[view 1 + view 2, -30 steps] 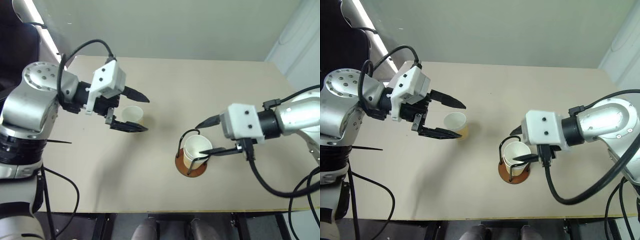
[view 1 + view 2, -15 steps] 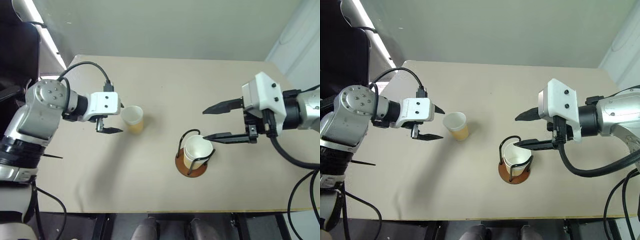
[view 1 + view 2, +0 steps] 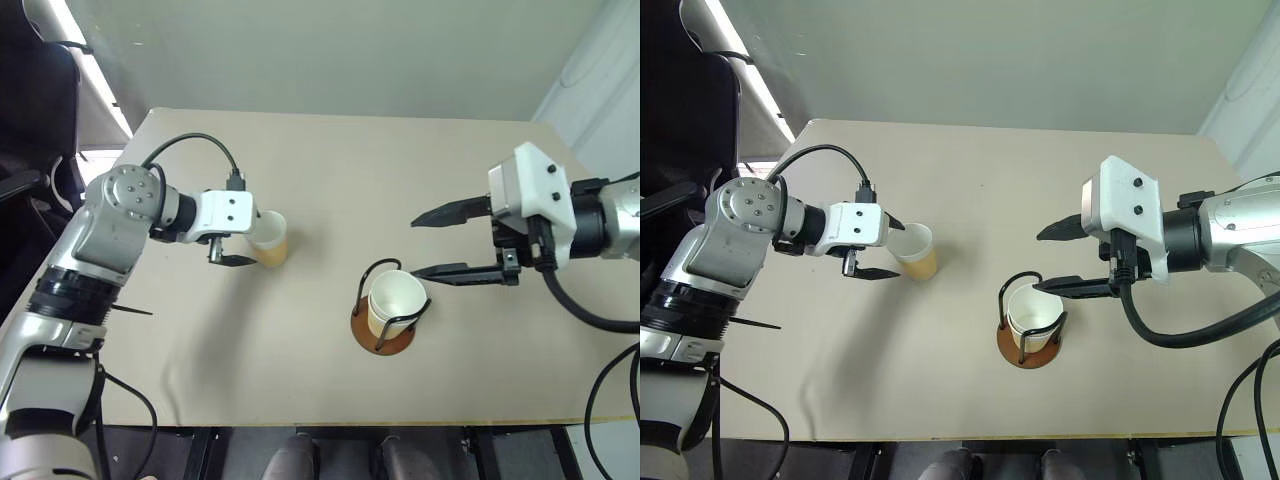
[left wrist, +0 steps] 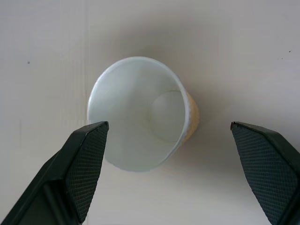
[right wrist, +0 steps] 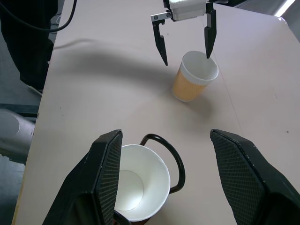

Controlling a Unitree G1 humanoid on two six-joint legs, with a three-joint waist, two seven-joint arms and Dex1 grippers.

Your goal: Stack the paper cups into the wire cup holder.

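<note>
One yellow-tan paper cup [image 3: 268, 238] stands upright on the table, left of centre, white inside [image 4: 140, 112]. My left gripper [image 3: 895, 250] is open just beside it, one finger to each side of the cup and neither pressing on it. The wire cup holder [image 3: 380, 335] has a reddish-brown base and black loops, and nested paper cups [image 3: 395, 298] sit in it. My right gripper [image 3: 415, 247] hovers open to the right of the holder, a little above the cups' rim, with nothing between its fingers. In the right wrist view the left gripper [image 5: 186, 60] hangs over the lone cup [image 5: 194, 77].
The beige table [image 3: 300, 400] runs to a front edge close to me and a back edge by the pale wall. A black cable [image 3: 190, 145] loops over my left wrist. A dark chair [image 3: 25, 120] stands off the table's left side.
My left gripper has dropped and moved in to the lone cup, turning as it went. My right gripper has drawn back from the cup in the holder.
</note>
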